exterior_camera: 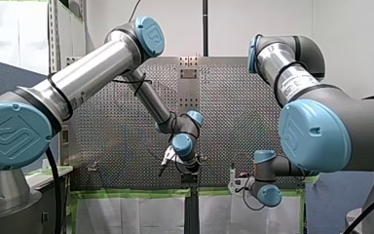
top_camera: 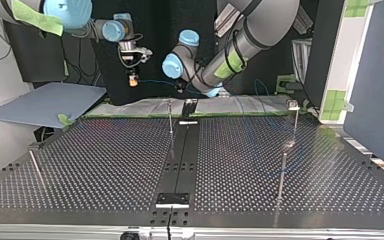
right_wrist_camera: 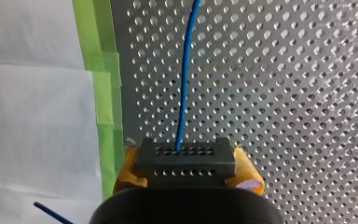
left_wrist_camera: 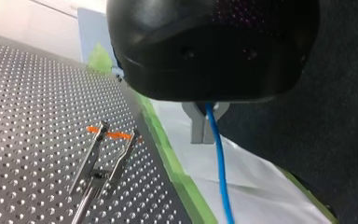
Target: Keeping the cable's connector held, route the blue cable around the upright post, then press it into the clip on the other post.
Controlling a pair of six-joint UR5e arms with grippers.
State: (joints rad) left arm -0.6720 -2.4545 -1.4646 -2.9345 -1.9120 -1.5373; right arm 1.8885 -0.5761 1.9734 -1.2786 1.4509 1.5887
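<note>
Cable [right_wrist_camera: 185, 79] blue. Connector [right_wrist_camera: 185, 161] black, rows of small holes. Pads [right_wrist_camera: 248, 169] yellow. Bench [right_wrist_camera: 284, 93] grey, dotted with holes. Tape [right_wrist_camera: 103, 70] green.

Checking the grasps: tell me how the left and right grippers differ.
The left gripper has grey metal fingers; the right gripper has yellow pads. The left gripper pinches the bare cable; the right gripper clamps the black connector. Both are shut on the same blue cable.

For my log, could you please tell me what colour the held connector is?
Dark grey connector; right wrist view.
</note>
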